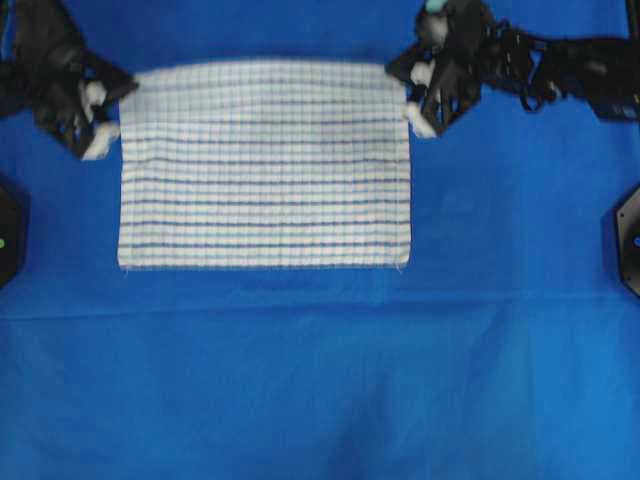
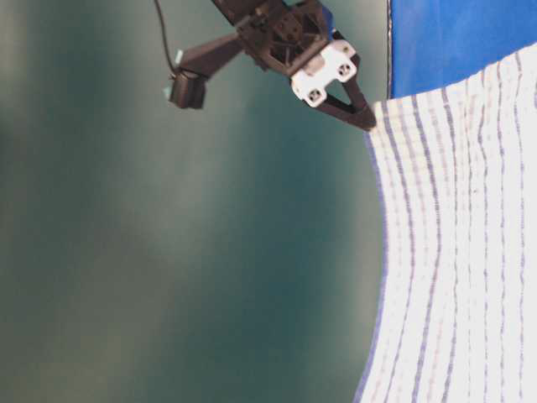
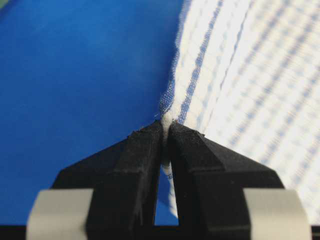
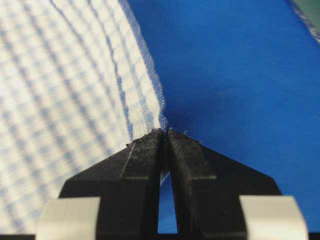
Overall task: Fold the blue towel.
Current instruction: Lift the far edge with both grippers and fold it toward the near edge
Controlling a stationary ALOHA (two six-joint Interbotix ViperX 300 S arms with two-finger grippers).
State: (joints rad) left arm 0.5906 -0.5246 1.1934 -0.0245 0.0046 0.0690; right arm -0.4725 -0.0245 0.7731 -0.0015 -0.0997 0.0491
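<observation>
- Towel [image 1: 265,165] sat in the upper half of the overhead view on the blue table cloth [image 1: 320,380], a rectangle with its long edges running 9 to 3 o'clock.
- Its near edge, toward 6 o'clock, lay flat on the cloth; stripes ran 9 to 3 o'clock across it.
- Left gripper [image 1: 112,110] was at the towel's 10 o'clock corner. In the left wrist view the left gripper [image 3: 165,125] had its jaws closed on that corner, a pinch of white hem showing between the black fingertips [image 3: 145,145].
- Right gripper [image 1: 412,103] was at the towel's 2 o'clock corner. In the right wrist view the right gripper [image 4: 165,132] had its jaws closed on the hem of the towel [image 4: 65,100], cloth running off toward 10 o'clock from the tips.
- Table-level view: one gripper [image 2: 369,122] held a corner of the towel [image 2: 461,252] raised, and the fabric hung down from it toward 6 o'clock with a curved free edge. Which arm this was, I could not tell from that view alone.
- Two black arm bases showed at the overhead frame's edges, one at 9 o'clock [image 1: 8,235], one at 3 o'clock [image 1: 630,240].
</observation>
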